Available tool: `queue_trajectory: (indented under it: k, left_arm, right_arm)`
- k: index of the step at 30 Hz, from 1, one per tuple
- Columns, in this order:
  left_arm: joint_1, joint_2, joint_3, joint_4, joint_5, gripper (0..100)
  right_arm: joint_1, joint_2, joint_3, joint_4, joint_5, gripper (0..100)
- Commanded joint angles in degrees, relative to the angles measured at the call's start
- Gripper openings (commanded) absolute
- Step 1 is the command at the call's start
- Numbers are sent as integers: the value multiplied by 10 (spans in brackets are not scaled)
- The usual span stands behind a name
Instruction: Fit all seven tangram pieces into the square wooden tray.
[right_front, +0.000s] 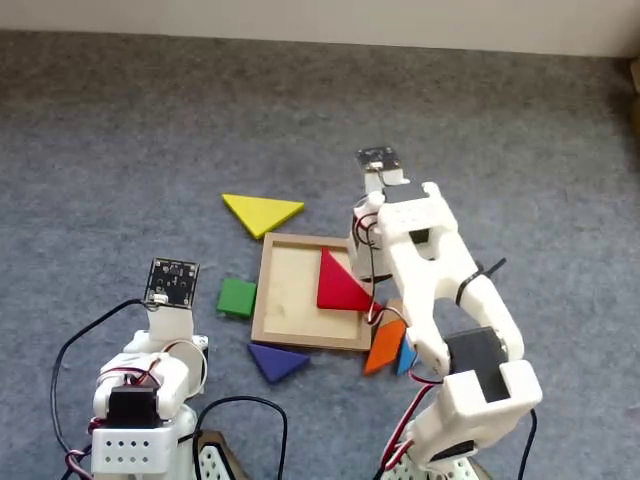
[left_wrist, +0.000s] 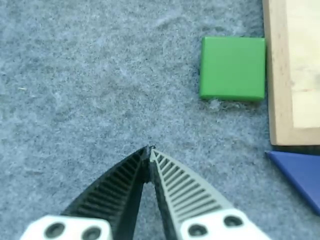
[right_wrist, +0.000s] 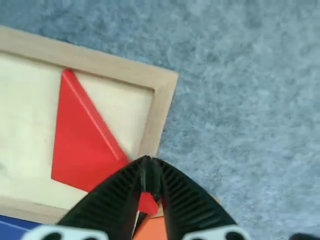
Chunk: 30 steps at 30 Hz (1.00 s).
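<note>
The square wooden tray (right_front: 268, 290) lies mid-table with a red triangle (right_front: 338, 284) inside, one corner of it reaching the right rim. In the right wrist view my right gripper (right_wrist: 148, 162) is shut, its tips over that corner of the red triangle (right_wrist: 82, 135) beside the tray rim (right_wrist: 160, 107). My left gripper (left_wrist: 150, 151) is shut over bare carpet, short of the green square (left_wrist: 232, 68), which lies just outside the tray's left edge (left_wrist: 277, 85). A yellow triangle (right_front: 262, 212) lies behind the tray, and a dark blue triangle (right_front: 277, 360) in front of it.
An orange piece (right_front: 384, 345) and a light blue piece (right_front: 405, 356) lie at the tray's front right corner, partly under the right arm (right_front: 430, 255). The left arm (right_front: 150, 380) sits at the front left. Grey carpet covers the table.
</note>
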<state>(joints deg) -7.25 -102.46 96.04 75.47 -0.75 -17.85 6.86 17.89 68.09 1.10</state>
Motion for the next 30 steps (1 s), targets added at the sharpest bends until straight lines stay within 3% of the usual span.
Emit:
queue_trajectory:
  k: [1, 12, 20, 24, 30]
  left_arm:
    - [-5, -17, 11, 5, -2, 7]
    - [-5, -17, 11, 5, -2, 7]
    - [-5, -17, 11, 5, -2, 7]
    - [-5, -17, 11, 5, -2, 7]
    - [-5, -17, 11, 5, -2, 7]
  right_arm:
    - [7, -36, 3, 8, 31, 15]
    - [-95, -41, 28, 77, 46, 15]
    - [-102, -73, 24, 107, 44, 15]
    - [-137, -154, 28, 57, 41, 15]
    - [-198, -188, 92, -109, 40, 15]
